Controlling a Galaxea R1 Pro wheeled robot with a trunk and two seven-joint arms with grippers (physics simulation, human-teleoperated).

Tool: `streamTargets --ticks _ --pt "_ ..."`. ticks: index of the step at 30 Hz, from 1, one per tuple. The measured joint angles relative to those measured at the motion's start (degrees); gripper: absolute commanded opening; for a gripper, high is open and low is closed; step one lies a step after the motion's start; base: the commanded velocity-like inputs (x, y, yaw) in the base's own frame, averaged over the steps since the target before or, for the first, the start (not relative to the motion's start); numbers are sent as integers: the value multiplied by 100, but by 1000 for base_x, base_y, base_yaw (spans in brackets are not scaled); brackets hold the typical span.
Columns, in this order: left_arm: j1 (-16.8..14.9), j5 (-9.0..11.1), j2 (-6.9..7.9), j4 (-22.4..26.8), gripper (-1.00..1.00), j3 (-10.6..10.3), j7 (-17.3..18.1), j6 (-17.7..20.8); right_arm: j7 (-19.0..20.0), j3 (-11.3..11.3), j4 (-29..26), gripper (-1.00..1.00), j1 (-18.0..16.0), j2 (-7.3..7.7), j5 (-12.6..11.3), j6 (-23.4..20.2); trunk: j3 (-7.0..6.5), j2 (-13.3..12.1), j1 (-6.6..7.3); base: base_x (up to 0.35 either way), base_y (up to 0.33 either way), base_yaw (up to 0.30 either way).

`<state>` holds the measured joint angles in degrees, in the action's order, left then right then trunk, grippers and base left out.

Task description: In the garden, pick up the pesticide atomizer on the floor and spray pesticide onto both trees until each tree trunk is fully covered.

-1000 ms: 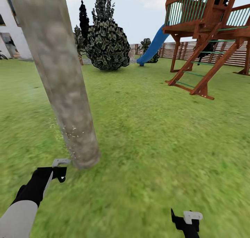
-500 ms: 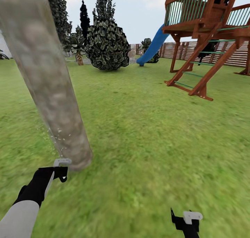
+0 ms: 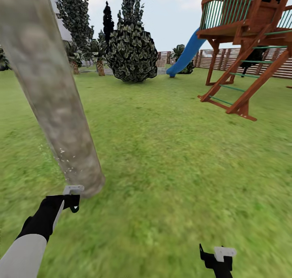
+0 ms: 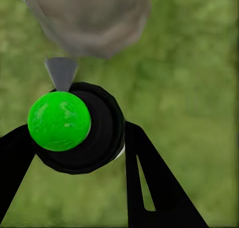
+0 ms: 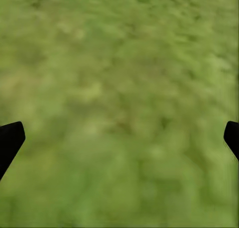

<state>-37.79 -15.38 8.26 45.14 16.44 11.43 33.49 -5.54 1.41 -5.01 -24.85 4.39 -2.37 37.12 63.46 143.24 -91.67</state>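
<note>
The left hand (image 3: 69, 197) is clenched around the pesticide atomizer (image 4: 74, 125), whose grey nozzle points at the tree trunk (image 3: 52, 95) just beyond it, white pesticide (image 3: 65, 158) specks dotting its base. At right, the right hand (image 3: 219, 258) hangs released over grass (image 5: 124, 98).

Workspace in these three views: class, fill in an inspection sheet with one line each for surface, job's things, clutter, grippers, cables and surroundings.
Surface: grass lawn, blurry green, no bare patches.
Job's things: thick mottled tree trunk leaning in the head view; white pesticide specks low on it; atomizer with a green ball top, its grey nozzle aimed at the trunk base.
Clutter: nothing seen.
Grippers: left gripper shut on the atomizer beside the trunk base; right gripper open over grass, holding nothing.
Cables: nothing seen.
Surroundings: wooden play tower with blue slide, slatted fence, dark round bush.
</note>
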Motion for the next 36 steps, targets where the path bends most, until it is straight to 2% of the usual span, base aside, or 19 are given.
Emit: streamTargets --ticks 6,15,19,20,22,23,25,27,31,34,36 --pt "0 0 0 1 -100 0 -30 0 0 0 0 100 1 0 0 -2 0 0 0 20 -275 256" --pt "0 -11 6 -6 -100 7 -36 9 0 0 0 100 -1 9 0 4 0 0 0 175 -238 15" --pt "0 -20 19 -6 -100 15 -37 10 0 3 0 100 -1 -3 6 -2 0 0 0 182 -148 218" --pt "0 -30 50 -6 -100 52 -33 16 0 0 0 100 0 -5 3 -3 0 0 0 25 -15 274" --pt "0 -32 30 -6 -100 263 -37 21 0 -2 0 100 0 4 -1 -2 0 0 0 6 -4 277" --pt "0 -32 27 -20 -100 281 -41 24 0 -1 0 100 0 7 -1 -2 0 0 0 2 -1 276" --pt "2 -52 72 -305 -100 301 -44 8 0 -1 0 100 1 8 0 -3 1 0 0 1 0 150" --pt "1 -69 201 -698 -100 296 -38 -23 0 0 0 100 0 9 0 3 0 0 0 9 0 17" --pt "0 -47 99 -764 -100 251 -36 -25 0 0 0 100 0 9 0 4 0 0 0 254 4 2" --pt "1 -85 187 -822 -100 282 -48 -28 0 0 0 100 -1 9 0 5 0 0 0 263 6 0" --pt "66 -97 246 -827 -100 268 -181 -44 0 0 0 100 -1 9 0 2 0 0 0 31 0 20"
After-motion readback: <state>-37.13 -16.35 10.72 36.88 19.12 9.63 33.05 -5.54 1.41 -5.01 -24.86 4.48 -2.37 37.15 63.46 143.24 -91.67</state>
